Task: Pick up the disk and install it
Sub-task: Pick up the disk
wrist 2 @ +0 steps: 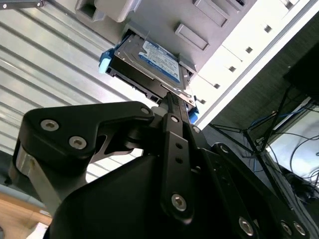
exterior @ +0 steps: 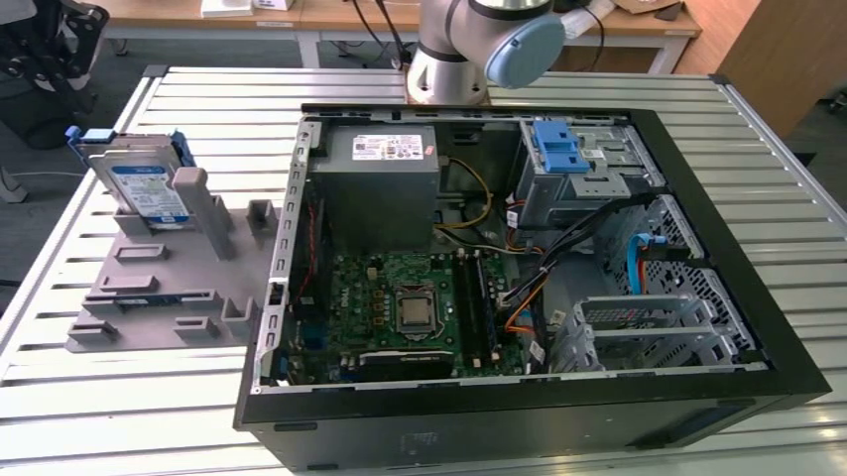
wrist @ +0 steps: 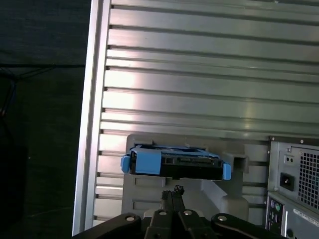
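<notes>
Gripper (wrist: 172,191): nearest thing in both wrist views. The fingers (wrist: 167,201) are pressed together with nothing between them. The tip is lined up on the disk's upper edge and is apart from it.
Disk location: the disk (exterior: 143,183) stands on edge in a grey holder (exterior: 159,288) on the slatted desk (exterior: 198,109), at the exterior view's left. It sits beside the open PC case (exterior: 530,248) and doesn't touch it.
Why on edge: my read is that the holder's slots prop it upright, so the top edge stays free for a pinch from above.
Disk look: flat silver metal slab with a blue-and-white label on the broad face and a bright blue carrier frame around the rim. Blue tabs stick out at both ends in the first wrist view.
Case: it lies on its side with the panel off, so I judge the silver drive cage (exterior: 649,322) is reachable from above.
Task state: disk not picked up, nothing installed.
</notes>
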Controlling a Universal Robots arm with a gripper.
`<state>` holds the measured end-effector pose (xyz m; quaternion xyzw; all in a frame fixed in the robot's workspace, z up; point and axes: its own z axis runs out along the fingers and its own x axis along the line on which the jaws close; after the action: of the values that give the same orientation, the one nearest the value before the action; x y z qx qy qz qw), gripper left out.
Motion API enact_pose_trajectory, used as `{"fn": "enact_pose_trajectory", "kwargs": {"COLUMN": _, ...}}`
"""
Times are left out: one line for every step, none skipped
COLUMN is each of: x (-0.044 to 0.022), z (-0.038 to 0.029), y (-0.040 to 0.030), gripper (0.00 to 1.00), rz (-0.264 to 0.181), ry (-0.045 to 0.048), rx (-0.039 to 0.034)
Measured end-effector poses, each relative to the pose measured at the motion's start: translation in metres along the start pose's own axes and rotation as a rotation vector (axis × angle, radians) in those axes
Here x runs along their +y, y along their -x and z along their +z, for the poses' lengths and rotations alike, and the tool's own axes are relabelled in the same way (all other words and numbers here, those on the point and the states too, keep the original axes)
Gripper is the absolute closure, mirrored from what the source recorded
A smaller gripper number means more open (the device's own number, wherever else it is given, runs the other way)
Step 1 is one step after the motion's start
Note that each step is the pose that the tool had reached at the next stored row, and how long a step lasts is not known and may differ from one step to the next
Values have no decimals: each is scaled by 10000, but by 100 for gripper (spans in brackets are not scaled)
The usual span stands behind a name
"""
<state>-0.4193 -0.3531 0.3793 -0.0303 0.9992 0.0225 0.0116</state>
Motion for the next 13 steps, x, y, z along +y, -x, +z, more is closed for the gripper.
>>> {"fn": "enact_pose_trajectory", "kwargs": {"x": 0, "z": 0, "y": 0, "gripper": 89, "rz": -137, "ry": 3, "rx": 6}}
{"fn": "enact_pose_trajectory", "kwargs": {"x": 0, "z": -1, "y": 0, "gripper": 89, "rz": -188, "ry": 4, "rx": 8}}
{"fn": "enact_pose_trajectory", "kwargs": {"x": 0, "z": 0, "y": 0, "gripper": 89, "rz": -192, "ry": 5, "rx": 9}}
{"fn": "enact_pose_trajectory", "kwargs": {"x": 0, "z": 0, "y": 0, "gripper": 89, "rz": -194, "ry": 5, "rx": 9}}
{"fn": "enact_pose_trajectory", "kwargs": {"x": 0, "z": 0, "y": 0, "gripper": 89, "rz": -195, "ry": 4, "rx": 9}}
{"fn": "enact_pose_trajectory", "kwargs": {"x": 0, "z": 0, "y": 0, "gripper": 89, "rz": -195, "ry": 5, "rx": 9}}
{"fn": "enact_pose_trajectory", "kwargs": {"x": 0, "z": 0, "y": 0, "gripper": 89, "rz": -196, "ry": 5, "rx": 9}}
{"fn": "enact_pose_trajectory", "kwargs": {"x": 0, "z": 0, "y": 0, "gripper": 89, "rz": -196, "ry": 5, "rx": 9}}
{"fn": "enact_pose_trajectory", "kwargs": {"x": 0, "z": 0, "y": 0, "gripper": 89, "rz": -195, "ry": 5, "rx": 9}}
{"fn": "enact_pose_trajectory", "kwargs": {"x": 0, "z": 0, "y": 0, "gripper": 89, "rz": -196, "ry": 5, "rx": 9}}
{"fn": "enact_pose_trajectory", "kwargs": {"x": 0, "z": 0, "y": 0, "gripper": 89, "rz": -196, "ry": 5, "rx": 9}}
{"fn": "enact_pose_trajectory", "kwargs": {"x": 0, "z": 0, "y": 0, "gripper": 89, "rz": -196, "ry": 5, "rx": 9}}
{"fn": "enact_pose_trajectory", "kwargs": {"x": 0, "z": 0, "y": 0, "gripper": 89, "rz": -196, "ry": 5, "rx": 9}}
